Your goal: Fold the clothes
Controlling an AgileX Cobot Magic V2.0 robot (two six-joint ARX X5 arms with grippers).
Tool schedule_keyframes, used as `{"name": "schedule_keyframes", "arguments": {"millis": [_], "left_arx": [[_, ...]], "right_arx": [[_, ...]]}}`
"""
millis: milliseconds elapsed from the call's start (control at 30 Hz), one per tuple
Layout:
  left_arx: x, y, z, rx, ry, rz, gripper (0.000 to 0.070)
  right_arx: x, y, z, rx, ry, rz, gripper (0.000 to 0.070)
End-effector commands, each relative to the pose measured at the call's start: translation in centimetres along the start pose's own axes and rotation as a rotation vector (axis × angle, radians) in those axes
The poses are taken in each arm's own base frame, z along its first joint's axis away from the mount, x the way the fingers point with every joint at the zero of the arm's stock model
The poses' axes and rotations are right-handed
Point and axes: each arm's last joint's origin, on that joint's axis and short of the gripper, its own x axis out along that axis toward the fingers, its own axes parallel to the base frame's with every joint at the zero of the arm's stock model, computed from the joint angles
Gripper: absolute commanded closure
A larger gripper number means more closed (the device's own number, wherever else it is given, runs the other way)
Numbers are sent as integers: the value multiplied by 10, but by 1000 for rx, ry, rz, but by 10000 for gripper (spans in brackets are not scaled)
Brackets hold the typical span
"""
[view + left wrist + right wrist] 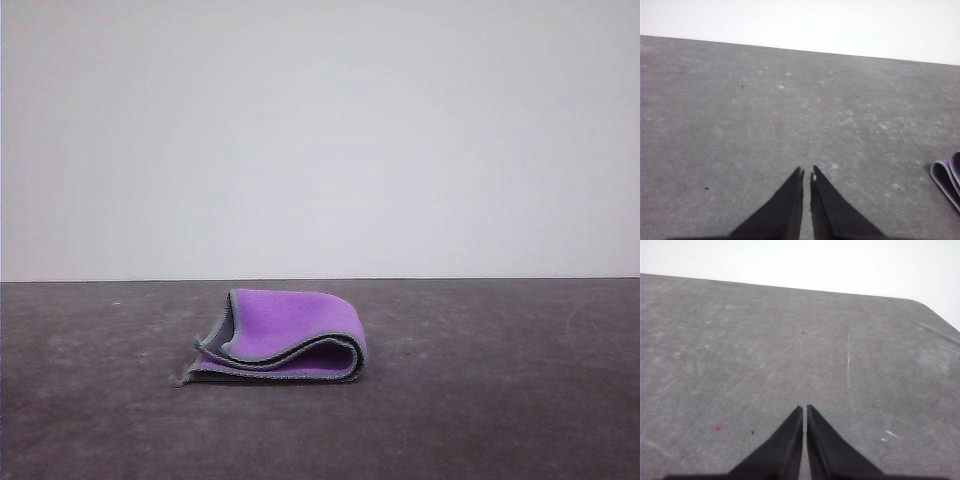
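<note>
Left gripper (807,173): jaws drawn together, a hairline slit between the tips, nothing in them. It hangs over bare grey table (765,115). Off to one side of it, well apart from the tips, a looped edge of the cloth (946,181) enters the wrist picture, purple inside a pale hem.

Right gripper (804,409): jaws likewise pressed together, empty, above scuffed tabletop with a rounded table corner beyond.

Front view: cloth (285,335) lies doubled over on the table, purple face outward, charcoal showing along the inner lip, grey hem tracing the layers.

Judgement: folding looks largely done; the top layer bulges and its edges do not sit flush, so a flattening or further fold may remain.

Unclear: the number of layers; the cloth is cut off in the left wrist view.
</note>
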Motion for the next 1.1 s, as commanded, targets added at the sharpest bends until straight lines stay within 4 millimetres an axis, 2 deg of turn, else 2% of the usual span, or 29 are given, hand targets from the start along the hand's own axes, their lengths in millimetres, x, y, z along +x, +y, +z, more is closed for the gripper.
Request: {"name": "schedule_keyframes", "arguments": {"millis": [0,1067], "left_arx": [[2,1,-7,-3,22,5,683],[2,1,-7,-3,22,5,683]], "right_arx": [[0,0,0,14,-9,-4,689],[0,0,0,14,-9,-4,689]]}}
